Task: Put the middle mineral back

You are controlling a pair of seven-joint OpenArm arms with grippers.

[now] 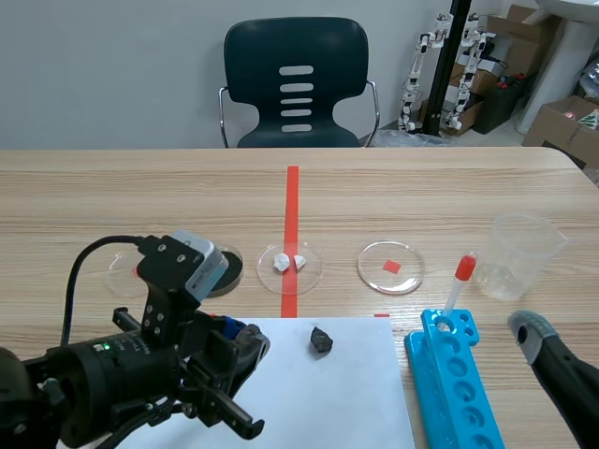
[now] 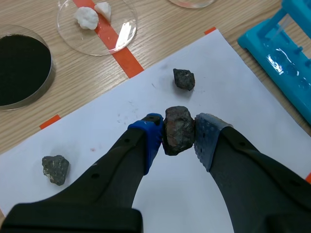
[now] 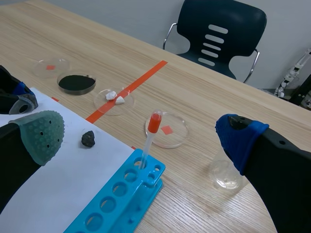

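Paper [image 2: 243, 126] on table [image 2: 160, 29]: left jaws clamp mineral [image 2: 179, 130], 2 stones [image 2: 184, 79] [image 2: 55, 169] beside; right jaws wide.

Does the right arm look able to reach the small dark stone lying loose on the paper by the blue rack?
Probably yes. The right hand is open and empty, and the stone lies loose on the paper. The blue rack stands between them, so it would likely reach over that.

Scene view from the robot's side facing the chair [image 1: 253, 75], wrist views close, angled down, all sharing the paper [image 1: 365, 398]
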